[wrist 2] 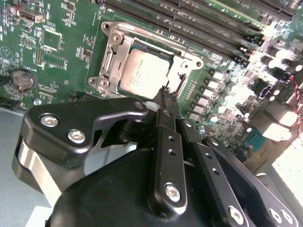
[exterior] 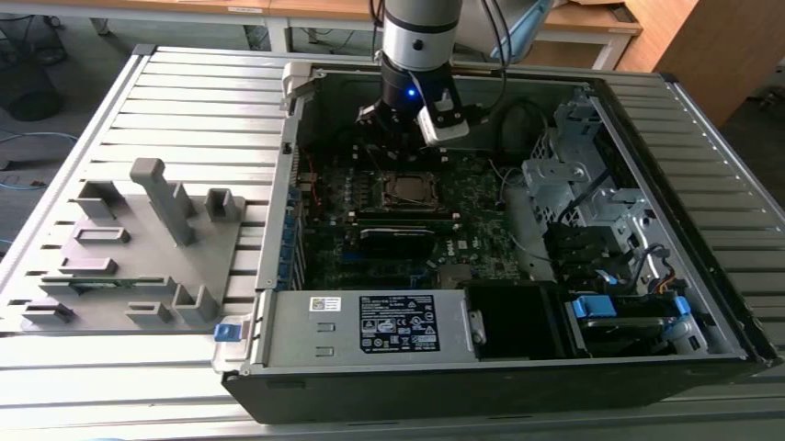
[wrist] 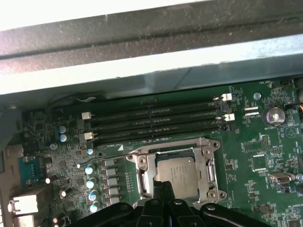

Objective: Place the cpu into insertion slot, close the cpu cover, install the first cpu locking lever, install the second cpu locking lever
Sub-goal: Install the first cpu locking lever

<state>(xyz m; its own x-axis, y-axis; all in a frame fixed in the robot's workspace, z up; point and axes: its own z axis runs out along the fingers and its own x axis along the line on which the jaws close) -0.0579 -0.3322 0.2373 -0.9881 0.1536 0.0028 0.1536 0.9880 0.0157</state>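
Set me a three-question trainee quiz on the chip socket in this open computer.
1. True or false: the chip lies in the socket.
2. The metal cover is: A standing upright; B lying flat around the chip; C taken off the board.
3. Fill in: the tool has its tip at the edge of the ____.
Key: 1 true; 2 B; 3 socket.
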